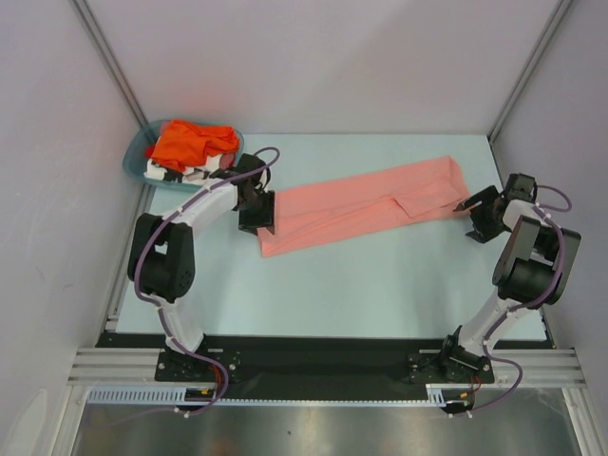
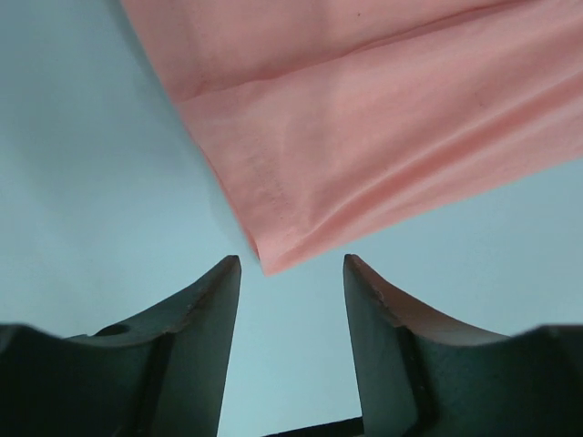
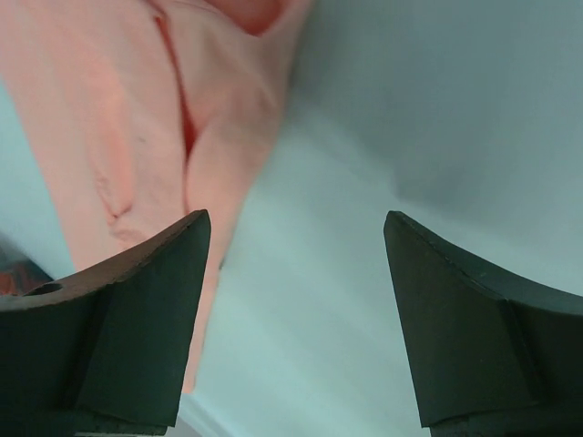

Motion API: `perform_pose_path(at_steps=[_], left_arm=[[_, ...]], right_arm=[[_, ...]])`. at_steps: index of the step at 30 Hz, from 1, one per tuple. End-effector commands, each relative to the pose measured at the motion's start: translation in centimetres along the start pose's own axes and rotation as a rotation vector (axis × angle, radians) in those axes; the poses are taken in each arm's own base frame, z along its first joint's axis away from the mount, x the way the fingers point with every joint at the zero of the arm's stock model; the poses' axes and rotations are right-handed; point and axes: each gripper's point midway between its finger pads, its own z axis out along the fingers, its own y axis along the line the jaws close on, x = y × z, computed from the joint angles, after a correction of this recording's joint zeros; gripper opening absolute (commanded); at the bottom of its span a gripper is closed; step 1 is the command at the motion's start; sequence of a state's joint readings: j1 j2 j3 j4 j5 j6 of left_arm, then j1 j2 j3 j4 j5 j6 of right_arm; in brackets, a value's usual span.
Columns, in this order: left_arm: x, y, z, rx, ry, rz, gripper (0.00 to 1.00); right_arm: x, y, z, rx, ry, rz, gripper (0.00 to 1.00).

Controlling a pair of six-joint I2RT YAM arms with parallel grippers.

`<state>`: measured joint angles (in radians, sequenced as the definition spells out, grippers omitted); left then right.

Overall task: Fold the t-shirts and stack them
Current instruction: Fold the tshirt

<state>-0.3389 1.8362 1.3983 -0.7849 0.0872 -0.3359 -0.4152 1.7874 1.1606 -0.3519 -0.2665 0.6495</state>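
Salmon-pink shirt: a plain salmon-pink cloth t-shirt [image 1: 370, 204] is seen folded into a long narrow strip, laid flat and slanting across the middle of the table, its right end further back than its left.
Fold detail: a doubled-over flap is seen near the right end; sleeves and collar cannot be made out.
Cut off: in the left wrist view only one corner of the strip [image 2: 383, 118] is shown; in the right wrist view only one creased edge [image 3: 118, 109].
Other shirts: a bright orange cloth t-shirt [image 1: 190, 142] is heaped on a white cloth t-shirt with black print [image 1: 176, 173], which is mostly buried; the print cannot be read.
Container: both are held in a teal plastic basket [image 1: 133, 157] at the back left corner.
Left claw [image 2: 291, 264]: the jaws are parted with bare table seen between them; the strip's corner lies just beyond the tips; nothing is held.
Right claw [image 3: 296, 218]: the jaws are spread wide at the strip's right end; nothing is held; contact with the cloth cannot be told.
Surface: a pale blue-green table [image 1: 380, 275] is seen under everything.
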Motion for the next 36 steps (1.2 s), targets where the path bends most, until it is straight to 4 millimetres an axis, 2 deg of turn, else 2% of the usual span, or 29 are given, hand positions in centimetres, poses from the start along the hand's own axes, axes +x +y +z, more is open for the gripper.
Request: perform_pose_path(at_steps=[1,4,9,14,20,25,30,36], left_arm=[[2.2,0.7,0.5,-0.059,0.061,-0.021,0.56],[2.8,0.5,1.0,-0.048,0.078,-0.049,0.53],[3.6,0.1,2.1,-0.022,0.127,-0.079,0.6],[5.3,0.4,2.6,-0.036,0.18,-0.138,0.61],[6.9,1.3,3.9,-0.051,0.184,-0.232,0.45],[6.7,2.7,3.9,-0.062,0.158,-0.288,0.45],[5.3,2.2,2.4,-0.008,0.083,-0.272,0.48],[4.4,2.7,2.8,0.003,0.076,-0.296,0.49]], right_arm=[[-0.7,-0.5,0.6,0.017,-0.048,0.023,0.81],[-0.7,-0.3,1.1,-0.012,-0.047,0.009,0.81],[-0.5,-1.2,2.5,-0.016,-0.015,0.017,0.82],[-0.7,-1.0,2.8,-0.052,-0.008,0.052,0.82],[0.0,-0.8,3.1,-0.065,0.012,0.059,0.81],[0.6,-0.8,2.6,-0.067,0.015,0.038,0.81],[0.9,-1.0,2.2,-0.063,0.017,0.024,0.81],[1.2,-1.0,1.8,-0.067,0.012,0.021,0.81]])
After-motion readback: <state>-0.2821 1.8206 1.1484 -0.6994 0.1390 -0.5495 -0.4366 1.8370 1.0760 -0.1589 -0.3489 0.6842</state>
